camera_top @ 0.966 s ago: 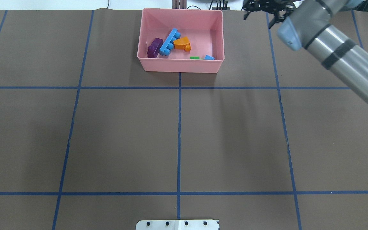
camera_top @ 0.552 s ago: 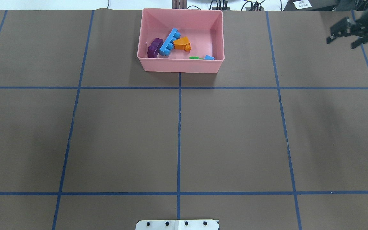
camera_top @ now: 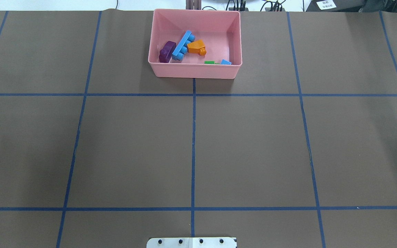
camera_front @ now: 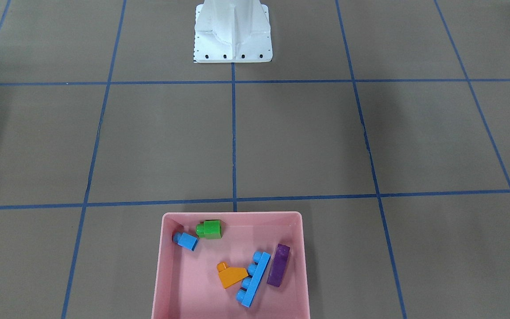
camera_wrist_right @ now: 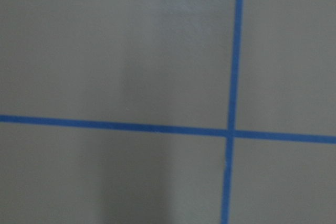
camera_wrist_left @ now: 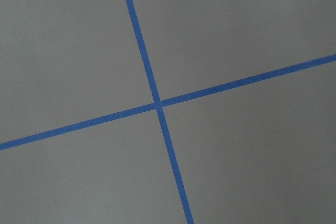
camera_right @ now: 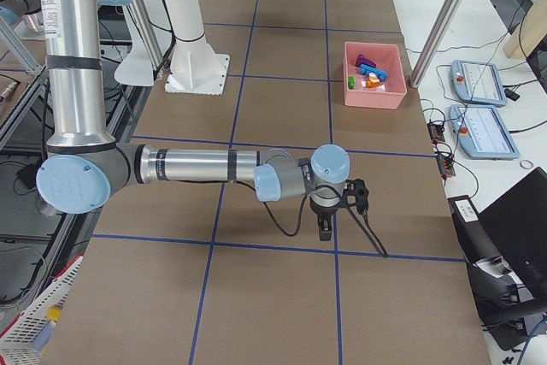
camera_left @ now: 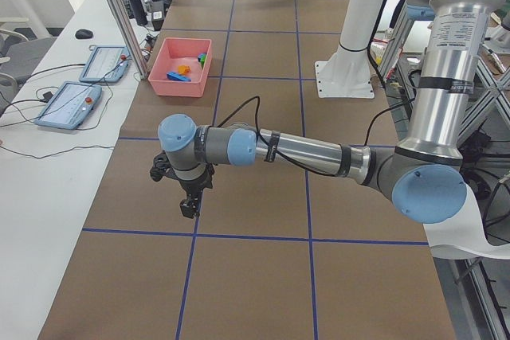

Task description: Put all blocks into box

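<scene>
The pink box stands at the table's far middle; it also shows in the front view. All five blocks lie inside it: purple long, long blue, orange sloped, green cube and small blue cube. My left gripper shows only in the exterior left view, low over bare table far from the box; it is open. My right gripper shows only in the exterior right view, likewise low over bare table; its state is unclear.
The white robot base stands at the near middle of the table. Blue tape lines grid the brown table top. Tablets and cables lie on the white bench beyond the box.
My right arm has swung from beside the box's right out past the right edge of the overhead view. The blocks and box have not moved.
</scene>
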